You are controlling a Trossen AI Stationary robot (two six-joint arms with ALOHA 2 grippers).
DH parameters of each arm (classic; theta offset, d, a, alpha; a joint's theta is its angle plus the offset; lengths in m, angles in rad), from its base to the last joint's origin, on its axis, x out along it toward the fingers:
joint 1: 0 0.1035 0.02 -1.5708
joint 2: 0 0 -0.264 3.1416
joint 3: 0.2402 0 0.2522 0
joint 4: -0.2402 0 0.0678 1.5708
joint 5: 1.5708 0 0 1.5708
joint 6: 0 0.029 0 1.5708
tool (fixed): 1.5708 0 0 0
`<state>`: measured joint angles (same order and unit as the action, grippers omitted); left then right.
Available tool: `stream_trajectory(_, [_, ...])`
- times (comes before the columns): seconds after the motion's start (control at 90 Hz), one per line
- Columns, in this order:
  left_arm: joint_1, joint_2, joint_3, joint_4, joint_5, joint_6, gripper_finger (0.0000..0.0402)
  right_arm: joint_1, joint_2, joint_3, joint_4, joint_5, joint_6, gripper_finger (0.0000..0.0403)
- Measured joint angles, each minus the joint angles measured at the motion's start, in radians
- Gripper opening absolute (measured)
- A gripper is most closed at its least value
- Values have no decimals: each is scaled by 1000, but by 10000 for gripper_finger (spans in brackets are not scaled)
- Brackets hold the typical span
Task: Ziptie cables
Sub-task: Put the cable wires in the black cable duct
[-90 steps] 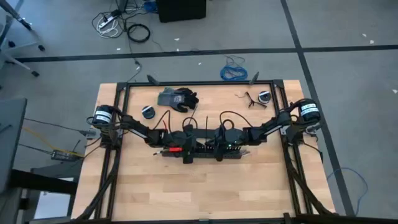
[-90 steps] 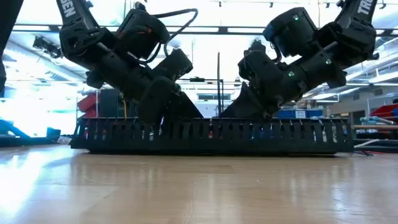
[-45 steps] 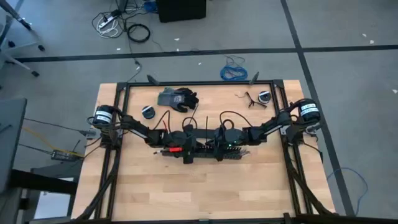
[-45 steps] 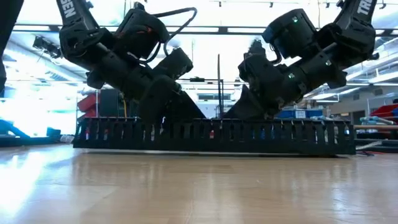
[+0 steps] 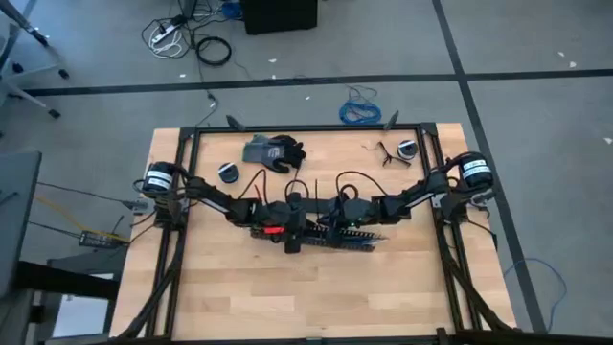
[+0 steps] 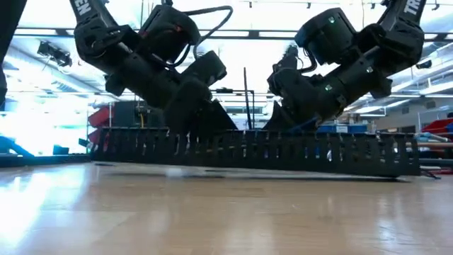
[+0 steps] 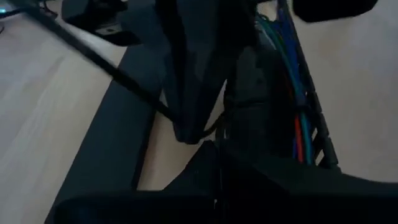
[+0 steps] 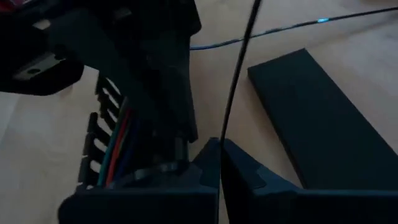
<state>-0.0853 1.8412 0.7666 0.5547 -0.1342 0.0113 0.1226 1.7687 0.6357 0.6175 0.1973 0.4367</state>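
A black slotted cable duct (image 5: 356, 240) lies slantwise at mid-table, and the cables (image 7: 297, 93) (image 8: 117, 149), thin coloured wires, run along inside it. A thin black ziptie (image 6: 245, 99) stands up between the two arms. My left gripper (image 5: 303, 228) and my right gripper (image 5: 331, 228) both point down into the duct's middle, tip to tip. My left gripper (image 7: 214, 155) is shut, and the ziptie's lower end (image 7: 208, 129) ends just before its tips. My right gripper (image 8: 219, 152) is shut on the ziptie. My left gripper's shut fingertips stand at the ziptie's lower end, over the duct; whether they touch it I cannot tell. My right gripper pinches the ziptie's strip (image 8: 225, 127) between its two fingertips, near the strip's lower end. The strip runs on past the tips and stands upright above the duct.
A flat black strip (image 8: 323, 118) (image 7: 106, 149) lies on the table beside the duct. At the far edge are a dark glove (image 5: 273, 151) and two small round rolls (image 5: 228, 172) (image 5: 407, 149). A blue coiled cable (image 5: 361, 110) lies on the floor beyond the table.
My left gripper has shifted a little to the right, my right gripper a little to the left. The duct has turned about on the table: its right end has swung toward the near edge and its left end toward the far edge, so it now lies slanted.
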Motion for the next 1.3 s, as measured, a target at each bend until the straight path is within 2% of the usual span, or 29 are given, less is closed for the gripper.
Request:
stream_trajectory(0.267, [0, -2, 0, -31, -44, -2, 0, 6, -2, 0, 21, 5, -9, 0])
stream_trajectory(0.544, [3, -2, 0, -30, -46, -15, 0, 36, -4, 0, 21, 39, 12, 0])
stream_trajectory(1.044, [5, 0, 14, -15, -44, -99, 0, 92, -6, 2, -4, 268, -31, 0])
stream_trajectory(1.3, [1, 0, 15, -8, -44, -132, 0, 98, -6, 2, 8, 313, -58, 0])
